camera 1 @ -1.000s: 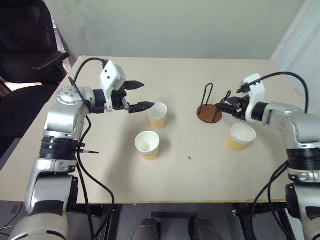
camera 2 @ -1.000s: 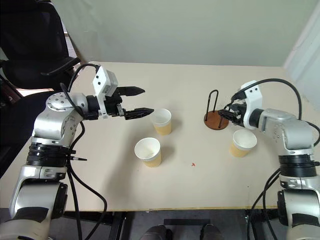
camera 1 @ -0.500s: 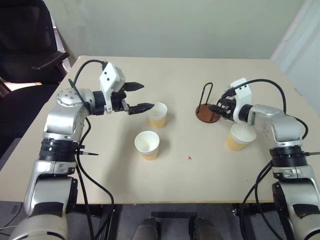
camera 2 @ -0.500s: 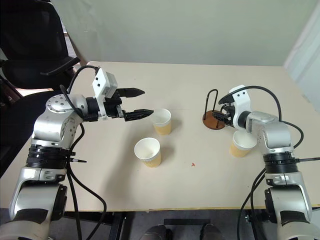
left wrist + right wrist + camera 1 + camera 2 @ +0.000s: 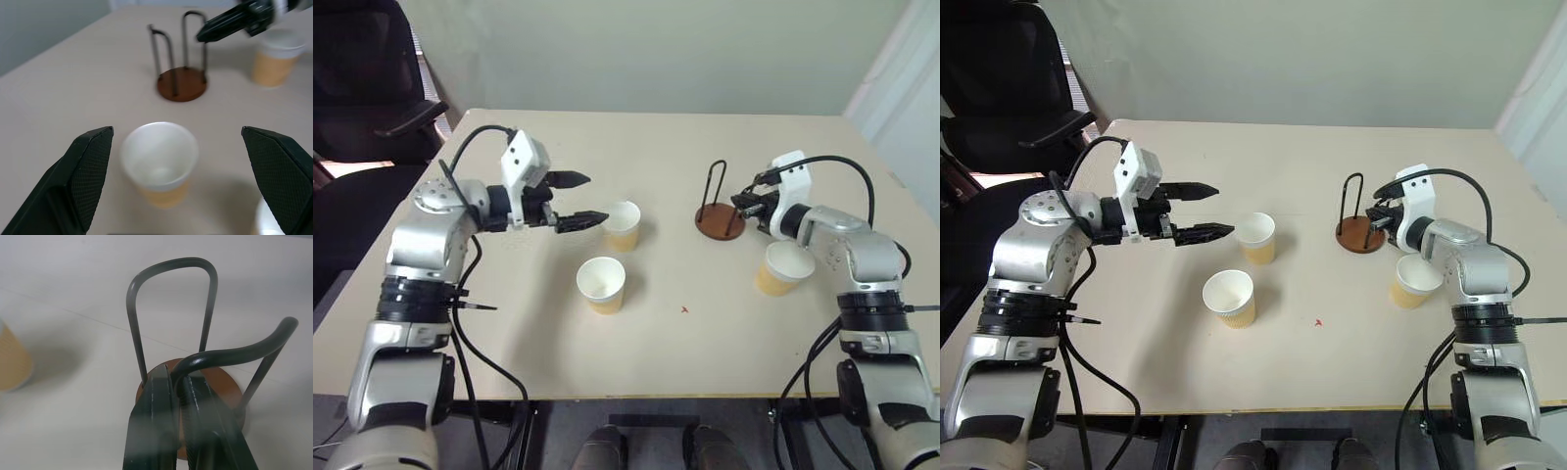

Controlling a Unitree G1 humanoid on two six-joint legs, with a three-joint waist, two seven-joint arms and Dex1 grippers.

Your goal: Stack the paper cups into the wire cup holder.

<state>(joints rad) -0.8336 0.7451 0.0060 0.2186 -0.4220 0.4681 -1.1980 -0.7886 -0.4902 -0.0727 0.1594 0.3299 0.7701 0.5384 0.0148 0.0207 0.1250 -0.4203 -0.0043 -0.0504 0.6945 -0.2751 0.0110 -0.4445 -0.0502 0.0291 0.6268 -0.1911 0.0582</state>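
Hovering wide open just short of the far cup (image 5: 623, 224), left gripper (image 5: 573, 201), likely lined up to take it. Middle cup (image 5: 602, 283) nearer, upright. Clamped on the near wire loop of the holder (image 5: 720, 217), right gripper (image 5: 1380, 217), probably steadying it; third cup (image 5: 782, 267) just beside. No legible writing.

Head stereo overhead; wrist cams close
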